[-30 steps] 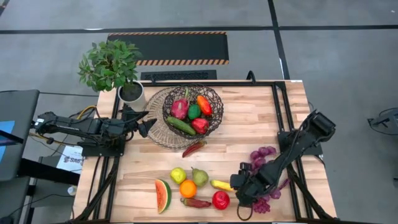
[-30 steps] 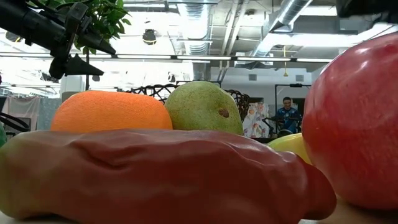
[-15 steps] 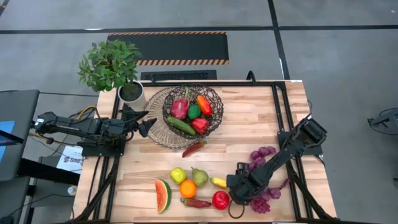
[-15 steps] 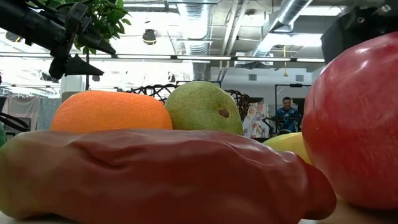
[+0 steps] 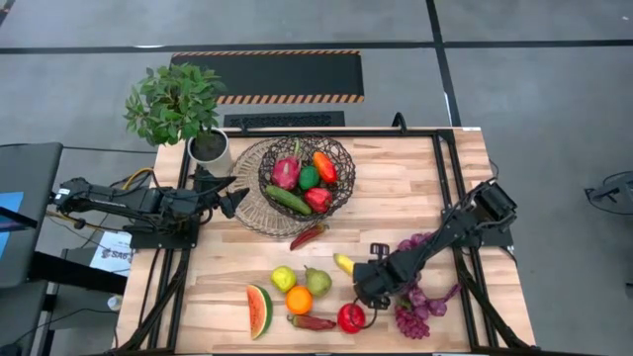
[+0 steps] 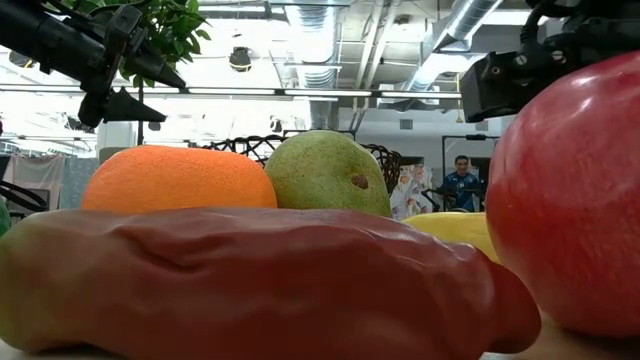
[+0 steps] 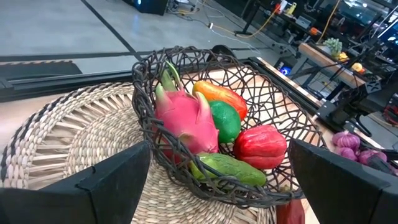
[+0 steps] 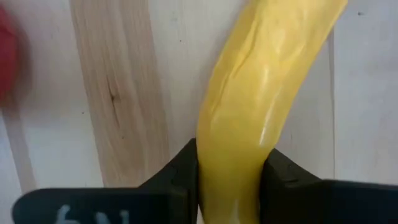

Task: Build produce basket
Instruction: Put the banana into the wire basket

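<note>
**Mia:** What is the right gripper doing?

**Ben:** Its two dark fingers are pinching the yellow banana. One finger is on each side, pressed right against it. The banana sticks out over the pale wooden table.

**Mia:** Where is that on the table?

**Ben:** Near the front, a bit right of the middle. From above, the banana pokes out of the gripper toward the pear. The red apple is just beside the gripper, closer to the front edge. The purple grapes lie by the arm on its other side.

**Mia:** And the other fruit down there?

**Ben:** A green apple, an orange, a watermelon slice and a long red pepper sit close together, left of the gripper.

**Mia:** What about the left gripper?

**Ben:** It is spread wide and holds nothing. It sits beside the basket, at the edge of the woven mat.

**Mia:** What is in the basket?

**Ben:** A pink dragon fruit, an orange pepper, a green pepper, a red pepper and a cucumber. Another red pepper lies on the table just in front of the mat. A potted plant stands at the back left corner.
</note>
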